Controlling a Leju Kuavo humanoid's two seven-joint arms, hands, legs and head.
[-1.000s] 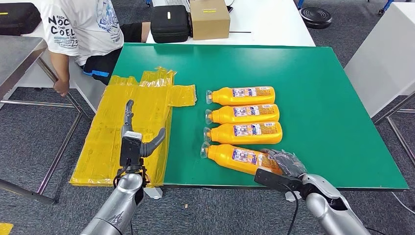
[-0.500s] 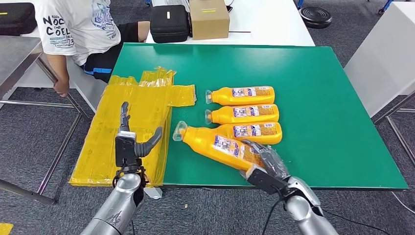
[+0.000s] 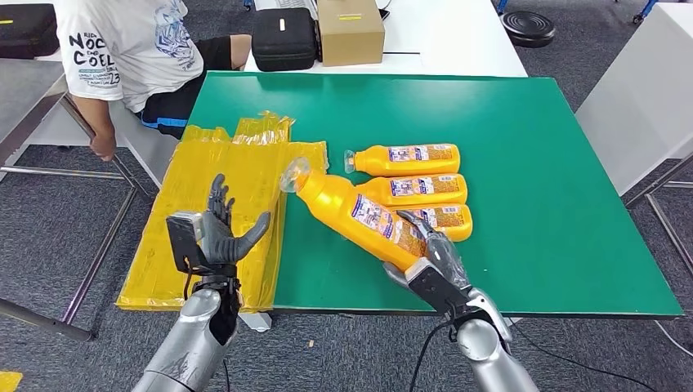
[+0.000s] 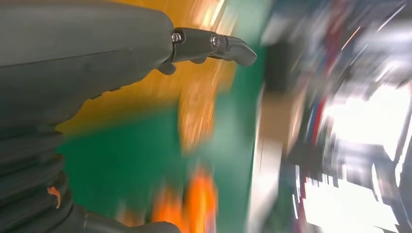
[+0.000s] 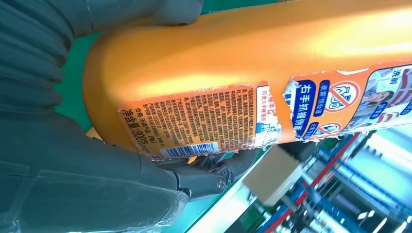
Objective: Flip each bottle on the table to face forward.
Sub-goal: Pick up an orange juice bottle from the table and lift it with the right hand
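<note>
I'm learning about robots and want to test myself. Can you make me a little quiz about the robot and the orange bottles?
1. True or false: the robot's left hand holds a bottle.
2. How many bottles lie flat on the green table? A) two B) three C) five
3. Fill in: the right hand grips the lifted bottle near its ____ end, with the cap pointing up and away.

Key:
1. False. The left hand is open above the yellow plastic sheet.
2. B. The far bottle, middle bottle and near bottle lie in a row.
3. Bottom.
</note>
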